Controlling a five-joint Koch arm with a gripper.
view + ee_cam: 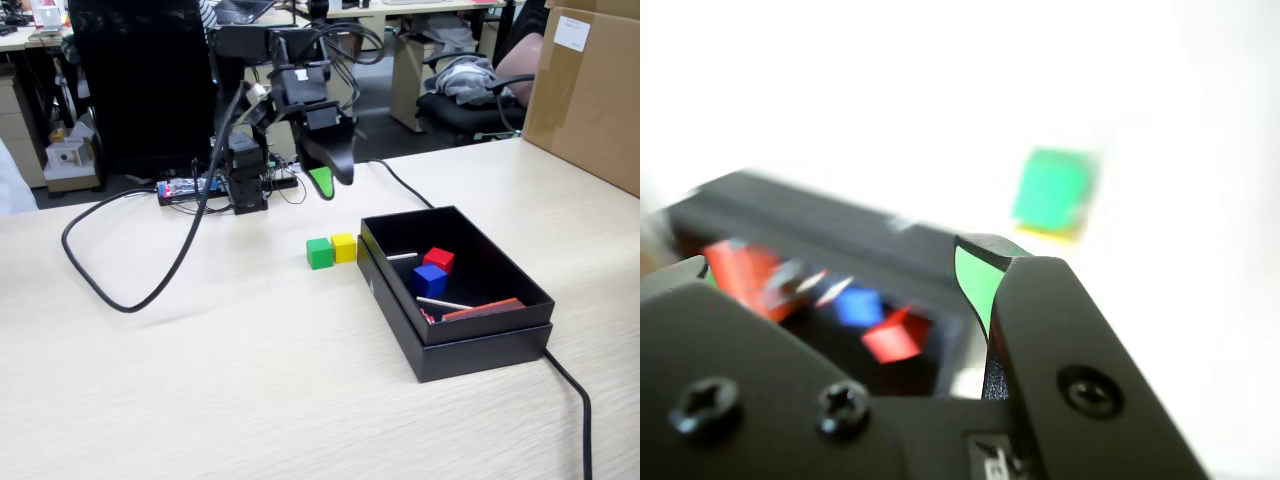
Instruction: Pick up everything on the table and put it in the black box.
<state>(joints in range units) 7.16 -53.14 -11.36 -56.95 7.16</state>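
Observation:
A green cube (319, 253) and a yellow cube (344, 247) sit touching on the beige table (250, 380), just left of the black box (480, 345). Inside the box lie a red cube (438, 260) and a blue cube (429, 280). My gripper (335, 187) hangs open and empty above the table, a little behind the green and yellow pair. In the blurred wrist view the gripper (838, 260) has its jaws wide apart, with the box (820, 215), the blue cube (858, 306) and the red cube (895, 337) seen between them. The green cube (1053, 188) lies beyond the right jaw.
Thin white sticks (440, 303) and a flat red strip (485, 309) also lie in the box. A black cable (130, 300) loops over the table's left, another (575, 400) runs off at the front right. A brown carton (585, 90) stands at the back right.

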